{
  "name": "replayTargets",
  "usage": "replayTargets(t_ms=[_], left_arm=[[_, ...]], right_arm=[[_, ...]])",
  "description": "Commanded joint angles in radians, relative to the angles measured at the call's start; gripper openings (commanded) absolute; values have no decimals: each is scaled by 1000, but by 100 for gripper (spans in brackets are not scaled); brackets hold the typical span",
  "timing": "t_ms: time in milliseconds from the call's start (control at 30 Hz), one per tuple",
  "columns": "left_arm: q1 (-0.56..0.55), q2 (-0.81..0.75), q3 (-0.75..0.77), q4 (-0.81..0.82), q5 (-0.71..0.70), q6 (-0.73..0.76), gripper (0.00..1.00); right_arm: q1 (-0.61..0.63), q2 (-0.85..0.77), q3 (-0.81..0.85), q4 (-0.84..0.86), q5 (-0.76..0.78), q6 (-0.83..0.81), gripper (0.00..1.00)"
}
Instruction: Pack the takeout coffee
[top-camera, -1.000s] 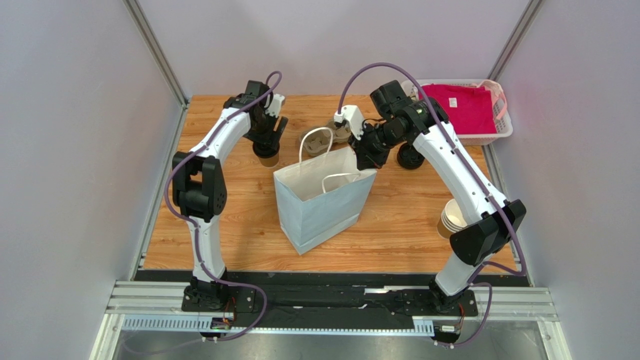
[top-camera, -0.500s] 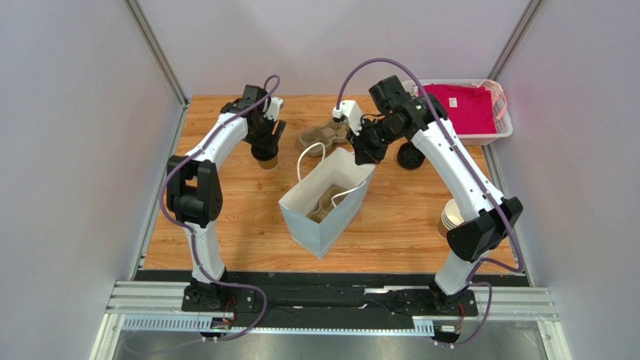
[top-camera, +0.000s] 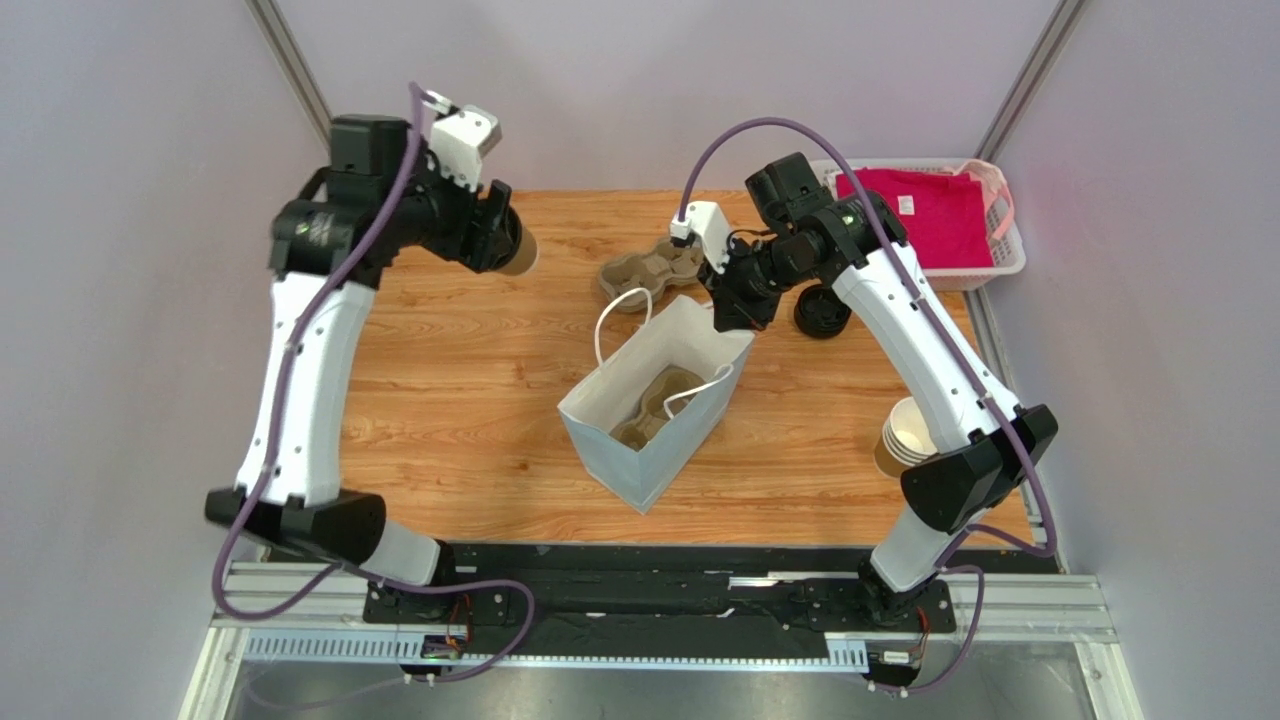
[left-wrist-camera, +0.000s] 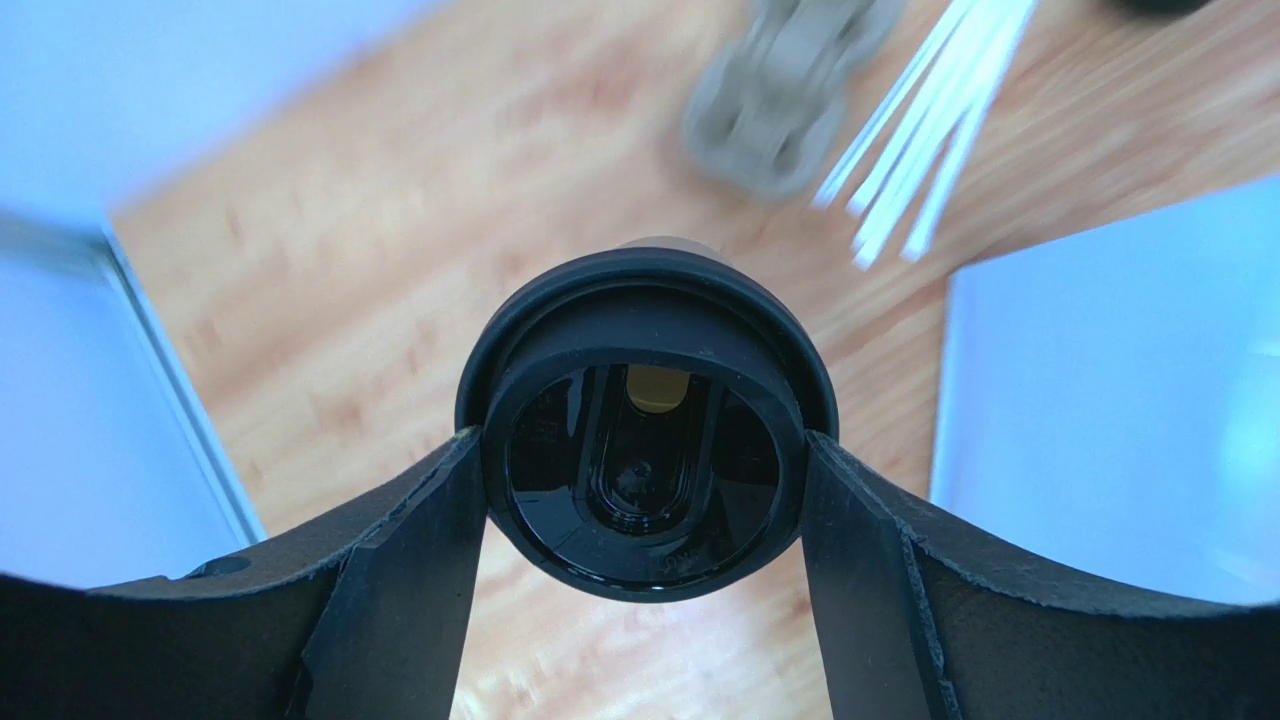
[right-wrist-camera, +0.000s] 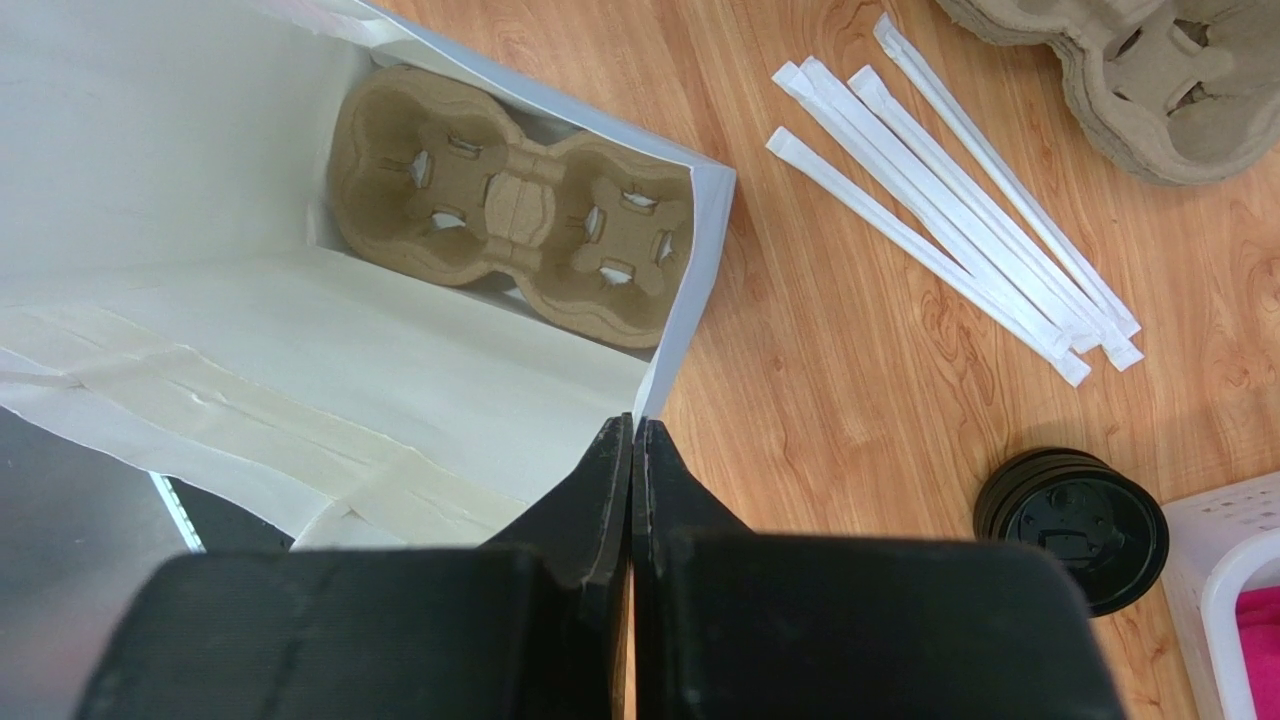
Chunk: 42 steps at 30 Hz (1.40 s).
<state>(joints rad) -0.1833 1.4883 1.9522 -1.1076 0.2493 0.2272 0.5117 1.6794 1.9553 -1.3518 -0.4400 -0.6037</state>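
My left gripper (top-camera: 504, 240) is shut on the takeout coffee (top-camera: 516, 249), a brown paper cup with a black lid (left-wrist-camera: 646, 450), and holds it high above the table's far left. In the left wrist view the fingers (left-wrist-camera: 413, 555) press both sides of the lid. My right gripper (top-camera: 733, 315) is shut on the far rim of the white paper bag (top-camera: 649, 413), which stands open at mid-table. Its fingers (right-wrist-camera: 613, 480) pinch the bag's edge (right-wrist-camera: 661, 375). A brown cup carrier (right-wrist-camera: 511, 203) lies inside the bag.
A stack of cup carriers (top-camera: 649, 270) and wrapped straws (right-wrist-camera: 962, 225) lie behind the bag. A stack of black lids (top-camera: 821, 312) sits right of it. A white basket (top-camera: 1004, 258) with red cloth is far right. Stacked lidless cups (top-camera: 902, 435) stand at the right edge.
My left arm has lifted the coffee cup off the table and swung up and to the left. The bag, tilted a second ago, has stood open since half a second ago, held by my right gripper.
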Motion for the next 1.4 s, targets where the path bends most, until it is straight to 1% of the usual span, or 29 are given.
replayTargets(t_ms=[0,33,100,133,233,267,333,367,467,567,667,700,767,800,1000,1033,1100,1167,1233,1267,1367], left_arm=[[-59,-83,175,-153,209,102,9],[-117,-95,195,-165,220,115,8],[-191,-138,234,-169,239,139,8],[-273,-152,238,-167,232,165,7],[-411,-191,234,-159,182,224,6],[-492,-194,223,-164,151,241,6],[-560,-185,206,-185,107,273,5],[-617,-168,195,-199,76,311,4],[-706,-140,168,-216,27,356,1],[-732,-123,116,-184,-5,386,0],[-734,-103,83,-173,-2,435,0],[-734,-100,74,-173,7,487,0],[-736,-96,50,-178,19,532,0],[-737,-94,44,-179,21,578,0],[-774,-97,-21,-190,13,698,0],[-797,-111,-59,-190,4,737,0],[-824,-132,-116,-173,-4,765,0],[-866,-166,-139,-156,-21,787,0],[-895,-178,-147,-155,-56,800,0],[-927,-177,-144,-161,-68,807,0],[-970,-174,-107,-190,-111,814,0]], right_arm=[[1,-47,4,-73,-28,5,0],[-1,-44,7,-73,-28,10,0],[1,-40,20,-73,-28,19,0],[1,-38,24,-73,-29,28,0],[1,-30,42,-76,-39,45,0],[1,-27,48,-81,-42,48,0],[4,-20,62,-86,-43,51,0],[7,-20,65,-87,-45,53,0],[14,-21,70,-86,-46,55,0],[31,-26,74,-87,-48,47,0],[56,-33,76,-93,-48,30,0],[63,-37,76,-95,-39,18,0],[88,-40,70,-101,-28,2,0],[99,-41,68,-102,-19,-5,0],[140,-38,56,-101,-22,8,0],[140,-35,56,-101,-26,19,0],[140,-24,59,-102,-28,25,0],[140,-12,60,-106,-23,30,0],[140,-6,60,-107,-19,31,0],[140,-1,60,-107,-13,32,0],[140,17,65,-107,-5,38,0]])
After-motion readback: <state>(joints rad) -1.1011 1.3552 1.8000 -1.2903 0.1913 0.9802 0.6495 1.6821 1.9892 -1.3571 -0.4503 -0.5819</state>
